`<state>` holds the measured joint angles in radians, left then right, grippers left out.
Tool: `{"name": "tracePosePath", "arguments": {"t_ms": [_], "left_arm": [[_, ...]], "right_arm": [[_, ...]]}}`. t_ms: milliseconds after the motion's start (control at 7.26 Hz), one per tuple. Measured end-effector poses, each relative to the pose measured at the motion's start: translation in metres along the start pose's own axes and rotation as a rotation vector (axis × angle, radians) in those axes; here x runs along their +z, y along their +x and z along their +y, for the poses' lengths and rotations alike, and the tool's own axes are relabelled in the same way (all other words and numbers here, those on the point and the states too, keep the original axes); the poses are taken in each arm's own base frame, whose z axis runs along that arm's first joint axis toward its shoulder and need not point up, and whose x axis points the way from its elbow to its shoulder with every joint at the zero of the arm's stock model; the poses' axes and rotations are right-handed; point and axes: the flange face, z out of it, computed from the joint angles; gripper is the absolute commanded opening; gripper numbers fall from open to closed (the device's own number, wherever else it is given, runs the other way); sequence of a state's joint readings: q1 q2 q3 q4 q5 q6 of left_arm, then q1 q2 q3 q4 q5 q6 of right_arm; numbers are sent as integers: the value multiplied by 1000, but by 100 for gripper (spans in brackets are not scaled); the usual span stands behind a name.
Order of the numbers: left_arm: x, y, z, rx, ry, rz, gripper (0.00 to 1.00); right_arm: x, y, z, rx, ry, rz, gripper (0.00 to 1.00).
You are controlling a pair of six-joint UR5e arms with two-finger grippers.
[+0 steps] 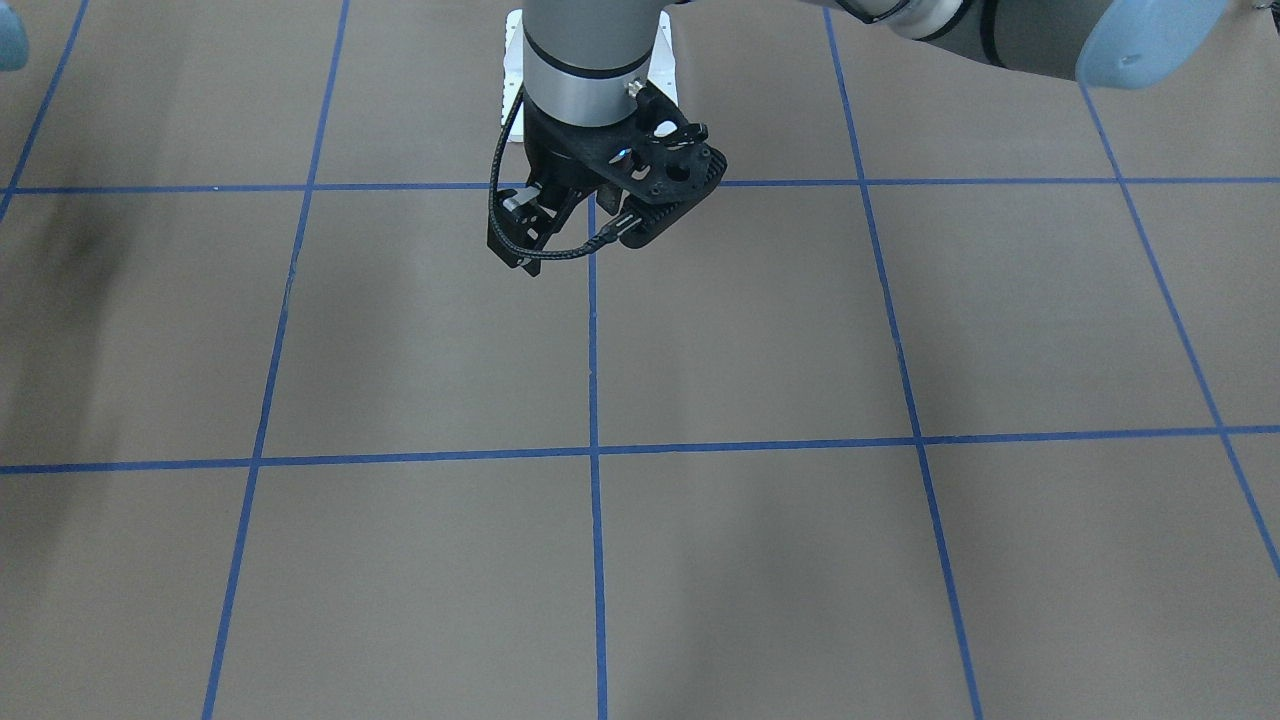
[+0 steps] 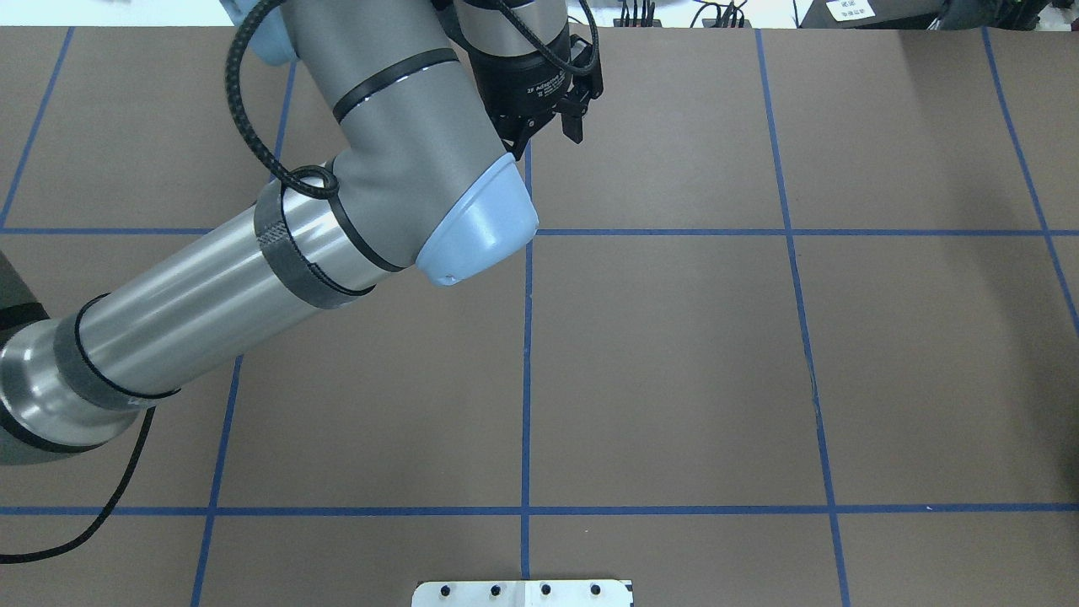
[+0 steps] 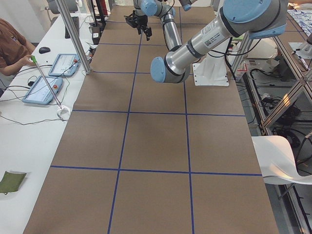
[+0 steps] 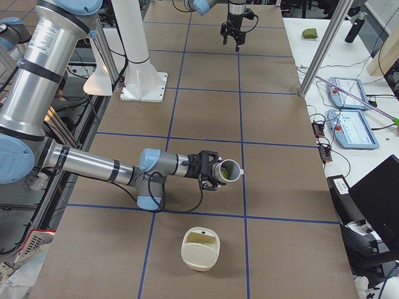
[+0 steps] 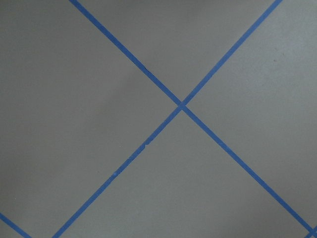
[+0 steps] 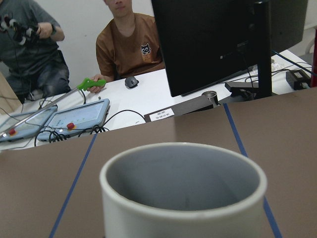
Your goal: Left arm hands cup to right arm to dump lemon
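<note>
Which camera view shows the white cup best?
The exterior right view: it alone shows the whole cup, held roughly upright at the right claw. The right wrist view shows only its rim and grey inside, very close. The other four views do not show it.

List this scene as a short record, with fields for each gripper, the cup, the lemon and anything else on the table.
left gripper: open, empty, pointing down at the table
right gripper: right at the cup, holding it
cup: roughly upright at the right gripper's tip
lemon: probably the greenish patch inside the cup; too small to be sure
cream container: on the table near the cup, apart from it
</note>
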<state>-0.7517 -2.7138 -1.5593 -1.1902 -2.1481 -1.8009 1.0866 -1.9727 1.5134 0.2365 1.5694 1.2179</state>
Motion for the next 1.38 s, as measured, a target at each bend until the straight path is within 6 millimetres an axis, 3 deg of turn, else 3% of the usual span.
{"name": "tracePosePath", "arguments": {"t_ms": [138,276,689,964,1378], "left_arm": [[1,0,1,2,4,-1,100],[4,-1,5,5,6,-2,100],[7,-1,13,16,22,0,100],[7,0,12,17,34,3,100],[7,0,8,17,61,7,100]], "right_arm": [[-23,31,-2,105,12,-22,16],[-42,49,-3,216,28,-30,14],[-82,85,-10,630,83,-58,12],[-94,97,-19,914,96,-82,14],[-82,112,-33,1209,123,-113,16]]}}
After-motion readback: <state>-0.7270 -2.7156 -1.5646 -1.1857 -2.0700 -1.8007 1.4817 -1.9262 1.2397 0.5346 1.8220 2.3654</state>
